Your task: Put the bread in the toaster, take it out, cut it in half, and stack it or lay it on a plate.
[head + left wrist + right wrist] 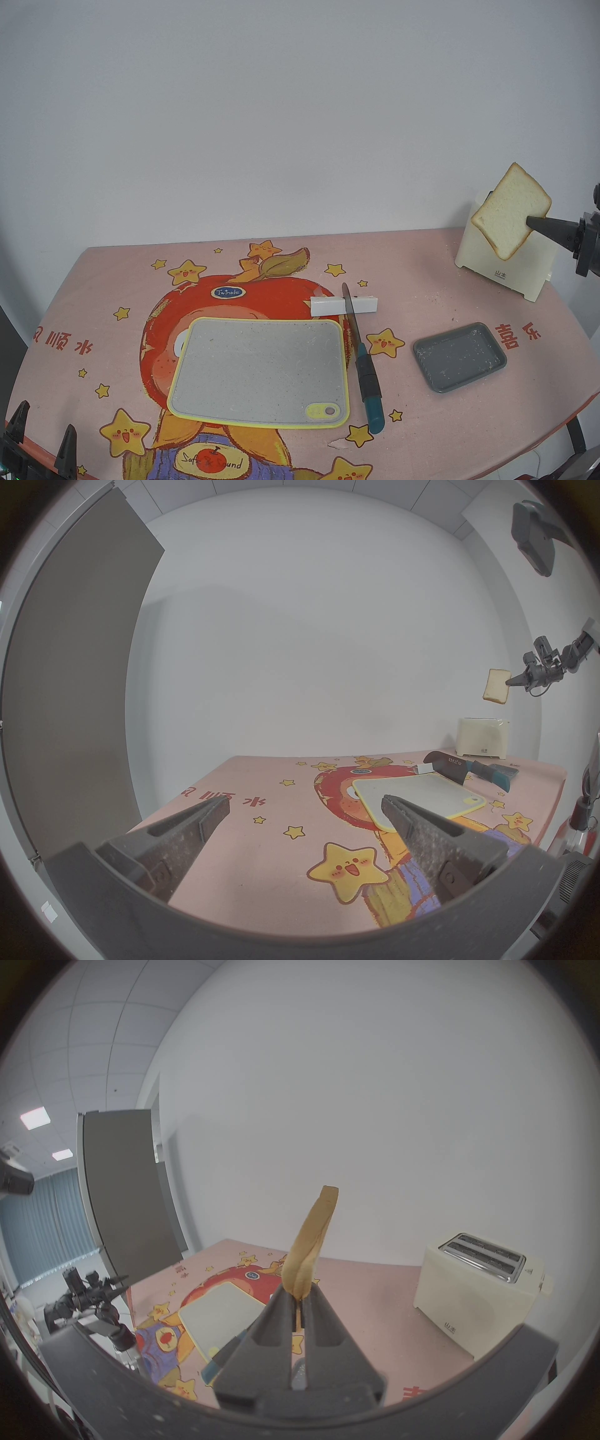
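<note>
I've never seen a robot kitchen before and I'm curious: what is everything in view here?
slice of white bread: one, pale with brown crust, in the air above the toaster
boxy plastic toaster: one, cream, table's far right
shallow rectangular plate: one, grey, nearer than the toaster
plastic cutting board: one, grey with yellow rim, table's middle
kitchen knife: one, teal-and-black handle, right of the board, blade resting on the block
small rectangular block: one, white, behind the board
cartoon-printed table: one, pink
left jaws: one pair, dark grey, open, table's near left edge
right jaws: one pair, dark grey, shut on the bread
</note>
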Robot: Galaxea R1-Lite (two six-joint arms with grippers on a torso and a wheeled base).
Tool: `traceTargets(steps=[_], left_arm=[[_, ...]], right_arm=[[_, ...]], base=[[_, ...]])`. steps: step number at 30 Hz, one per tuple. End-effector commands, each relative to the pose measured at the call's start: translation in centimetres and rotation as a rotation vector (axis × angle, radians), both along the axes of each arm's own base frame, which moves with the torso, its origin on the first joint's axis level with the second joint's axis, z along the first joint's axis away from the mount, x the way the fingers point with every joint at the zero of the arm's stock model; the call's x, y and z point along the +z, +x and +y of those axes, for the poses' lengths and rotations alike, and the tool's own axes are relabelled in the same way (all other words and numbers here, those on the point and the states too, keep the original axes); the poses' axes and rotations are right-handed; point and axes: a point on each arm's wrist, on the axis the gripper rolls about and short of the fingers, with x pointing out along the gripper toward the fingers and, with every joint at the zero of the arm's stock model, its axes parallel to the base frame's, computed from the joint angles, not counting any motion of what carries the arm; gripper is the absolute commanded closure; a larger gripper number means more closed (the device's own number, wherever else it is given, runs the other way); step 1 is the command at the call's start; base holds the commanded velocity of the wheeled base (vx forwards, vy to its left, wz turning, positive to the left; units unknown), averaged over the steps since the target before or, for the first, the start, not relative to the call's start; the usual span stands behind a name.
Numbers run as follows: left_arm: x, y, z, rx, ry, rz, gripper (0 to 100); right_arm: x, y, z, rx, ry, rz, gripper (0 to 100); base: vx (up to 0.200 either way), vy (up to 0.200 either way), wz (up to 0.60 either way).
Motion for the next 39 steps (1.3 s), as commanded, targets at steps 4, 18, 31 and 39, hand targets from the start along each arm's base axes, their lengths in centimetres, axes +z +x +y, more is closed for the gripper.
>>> traceTargets(steps=[4,18,31,39], left_arm=[[-0.5,0.0,0.0,-0.003,0.003,0.0,0],[-0.5,0.0,0.0,0.006,0.002,0.0,0],[-0.5,0.0,0.0,0.006,0.0,0.0,0],[-0.5,0.0,0.0,0.006,-0.003,0.0,0]], right_arm=[[-0.5,1.1,0.3,0.012,-0.004,0.028,100],[-0.8,1.2,0.4,-0.003,-0.008,-0.012,100],[-1.0,1.1,1.3,-0.007,-0.023,-0.01,100],[-1.1,1.2,1.3,-0.007,-0.023,-0.007,100]], base=[[0.0,0.0,0.0],[0.0,-0.029,0.0],[0.0,-0.092,0.0],[0.0,-0.15,0.0]])
